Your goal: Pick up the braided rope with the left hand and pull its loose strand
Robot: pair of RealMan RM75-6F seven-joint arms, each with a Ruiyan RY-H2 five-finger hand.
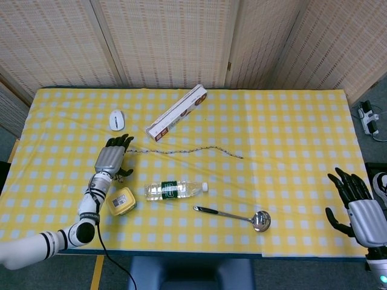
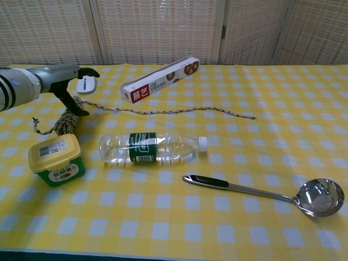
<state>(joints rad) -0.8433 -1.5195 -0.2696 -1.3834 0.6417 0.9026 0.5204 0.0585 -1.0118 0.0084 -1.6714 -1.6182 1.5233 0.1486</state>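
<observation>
The braided rope lies on the yellow checked cloth, its coiled bundle [image 2: 66, 120] at the left. Its loose strand [image 1: 187, 149] runs right, ending near the table's middle [image 2: 253, 117]. My left hand [image 1: 111, 159] hovers just over the bundle and hides most of it in the head view. In the chest view the left hand [image 2: 64, 82] has its fingers stretched out above the coil and its thumb pointing down beside the coil's top; it holds nothing. My right hand [image 1: 357, 204] hangs with its fingers spread off the table's right front corner.
A white mouse [image 1: 117, 119] lies behind the bundle. A long red-and-white box [image 1: 176, 112] lies beyond the strand. In front are a yellow-lidded tub [image 1: 121, 201], a lying water bottle [image 1: 174, 190] and a steel ladle [image 1: 236, 215].
</observation>
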